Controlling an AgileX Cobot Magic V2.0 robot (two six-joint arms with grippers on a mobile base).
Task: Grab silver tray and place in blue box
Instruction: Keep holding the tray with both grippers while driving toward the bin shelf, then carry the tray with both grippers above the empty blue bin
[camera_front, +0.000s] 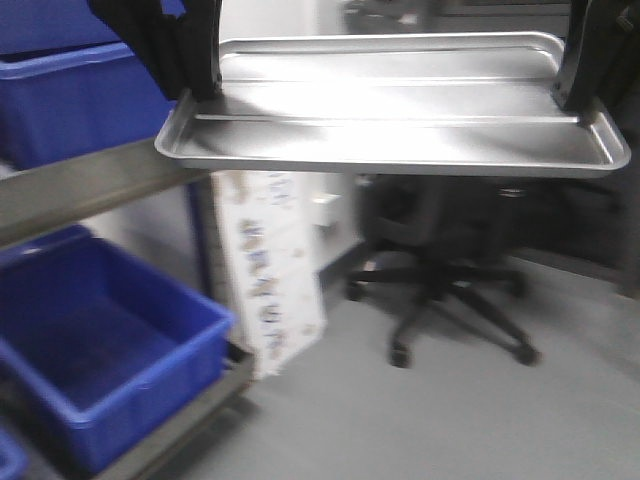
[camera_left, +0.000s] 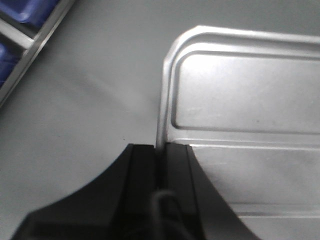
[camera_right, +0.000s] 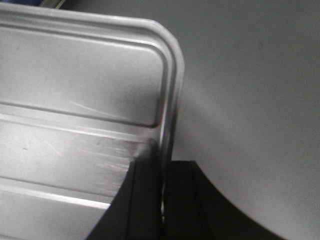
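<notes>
Aloft, your tray (camera_front: 400, 130) hangs above and right of the box (camera_front: 150, 400) — left gripper (camera_left: 161, 148) and right gripper (camera_right: 162, 162) each pinch an end rim; uneven arm travel could twist it free.

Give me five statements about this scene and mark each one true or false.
1. The left gripper and the right gripper each clamp a short end of the silver tray. True.
2. The tray lies inside the blue box. False: it is held in the air, above and to the right of the box.
3. Something is loaded on the tray. False: nothing shows on its surface.
4. An office chair stands on the floor behind the tray. True.
5. The blue box sits on a shelf at the left. True.
</notes>
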